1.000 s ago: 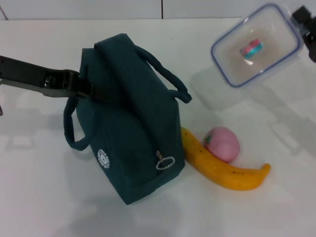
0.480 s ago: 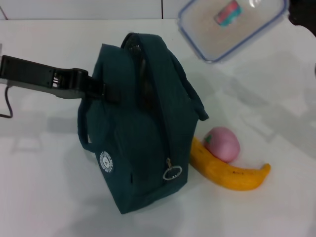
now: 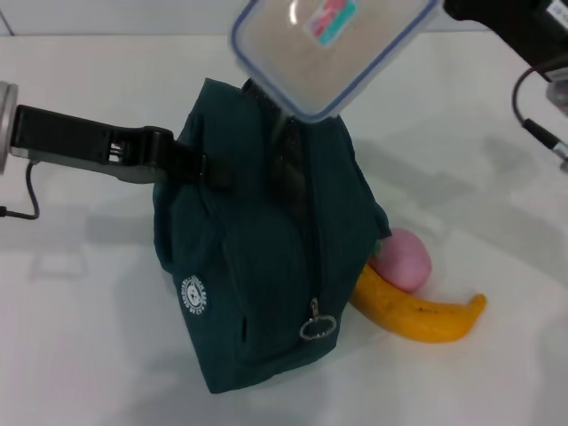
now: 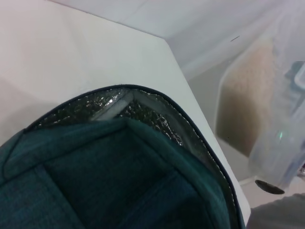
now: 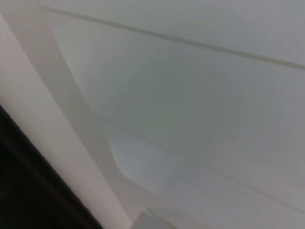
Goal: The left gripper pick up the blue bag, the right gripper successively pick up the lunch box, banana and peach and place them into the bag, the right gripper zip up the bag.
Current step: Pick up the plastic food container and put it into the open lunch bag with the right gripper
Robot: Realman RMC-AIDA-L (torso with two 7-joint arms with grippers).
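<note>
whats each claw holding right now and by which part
The left claw holds the blue bag at its upper side edge, beside the opening. The right claw carries the lunch box by its far end, above the bag; its fingers are out of view.

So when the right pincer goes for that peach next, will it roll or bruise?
The peach is round, so a nudge could roll it, though the banana lying against it probably checks that on one side. It looks soft-skinned, so a hard squeeze may mark it. Likely light.

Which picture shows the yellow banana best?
The head view: the banana lies on the table beside the bag, with the peach touching it. The left wrist view shows only the bag's open top and the lunch box; the right wrist view shows no banana.
</note>
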